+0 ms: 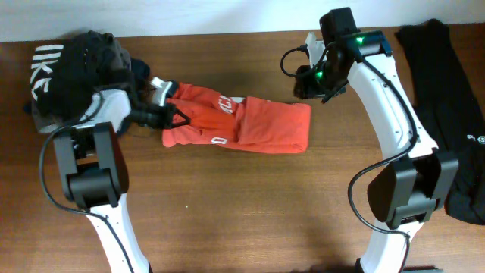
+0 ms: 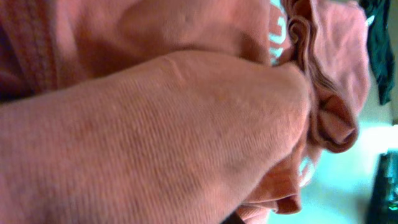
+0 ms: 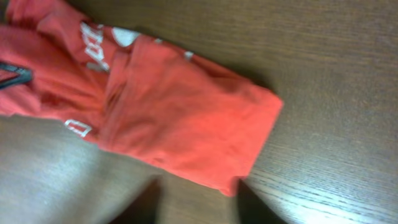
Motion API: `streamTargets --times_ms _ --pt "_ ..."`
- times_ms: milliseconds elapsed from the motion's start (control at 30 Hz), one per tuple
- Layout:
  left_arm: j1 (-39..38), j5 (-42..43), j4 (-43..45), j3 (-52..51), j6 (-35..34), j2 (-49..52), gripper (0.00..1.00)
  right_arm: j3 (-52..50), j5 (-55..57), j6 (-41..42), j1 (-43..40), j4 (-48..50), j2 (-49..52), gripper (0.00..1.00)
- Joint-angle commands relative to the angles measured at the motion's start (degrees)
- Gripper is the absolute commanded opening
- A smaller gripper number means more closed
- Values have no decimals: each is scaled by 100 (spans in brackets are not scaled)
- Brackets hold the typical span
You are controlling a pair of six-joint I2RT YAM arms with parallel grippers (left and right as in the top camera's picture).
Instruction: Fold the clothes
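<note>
Since the T-shirt (image 1: 258,125) already lies as a long rumpled bundle near the middle of the table (image 1: 242,212), between the arms, the folding looks part done; the next move, I judge, calls for carrying the pinched end over toward the other without dragging the whole bundle; the left gripper (image 1: 178,115) is clamped on the shirt's left end, its arm reaching low and inward; the right gripper (image 1: 309,82) hangs just beyond the right end, touching nothing, and whether its jaws are parted I cannot tell.
</note>
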Motion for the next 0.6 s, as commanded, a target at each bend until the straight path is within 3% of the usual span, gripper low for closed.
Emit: streamTargets --times_ms 0,100,367,567 --pt "404 -31 -481 595 -96 -155 1 -28 87 214 7 153 -9 4" --pt "490 -203 -835 892 -94 -339 1 -251 -136 293 2 413 133 4" --pt "262 -494 -933 994 -96 -586 1 -1316 -2549 267 83 1582 737 4" --pt "70 -494 -942 1097 -96 -675 1 -2127 -2544 601 164 1952 866 4"
